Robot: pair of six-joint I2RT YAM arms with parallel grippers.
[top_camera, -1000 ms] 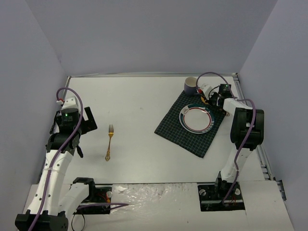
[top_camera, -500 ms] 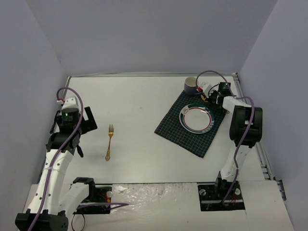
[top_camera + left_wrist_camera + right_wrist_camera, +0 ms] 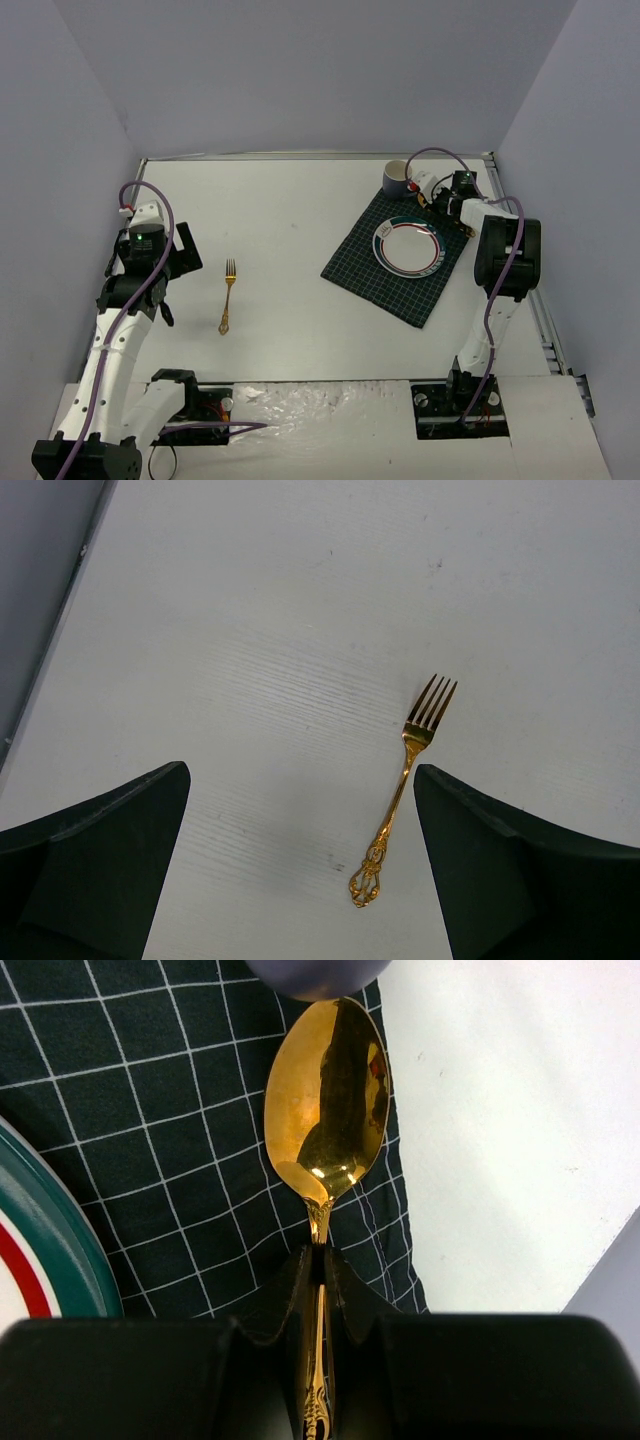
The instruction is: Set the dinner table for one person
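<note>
The white dinner table [image 3: 300, 220] fills the top view. A dark green checked cloth [image 3: 375, 275] lies at the right with a white plate [image 3: 407, 247] with a green and red rim on it. A dark blue cup [image 3: 396, 179] stands at the cloth's far corner. My right gripper [image 3: 432, 198] is shut on the handle of a gold spoon [image 3: 326, 1100], whose bowl is over the cloth's edge [image 3: 150, 1110] just below the cup [image 3: 315, 970]. A gold fork [image 3: 227, 296] lies on the table at the left. My left gripper [image 3: 178, 262] is open above the table, left of the fork [image 3: 405, 780].
Grey walls close in the table on three sides. A metal rail [image 3: 540, 310] runs along the right edge. The plate's rim [image 3: 40, 1230] shows left of the spoon in the right wrist view.
The right arm has shifted slightly toward the far side with the spoon. The left arm and the fork have not moved.
</note>
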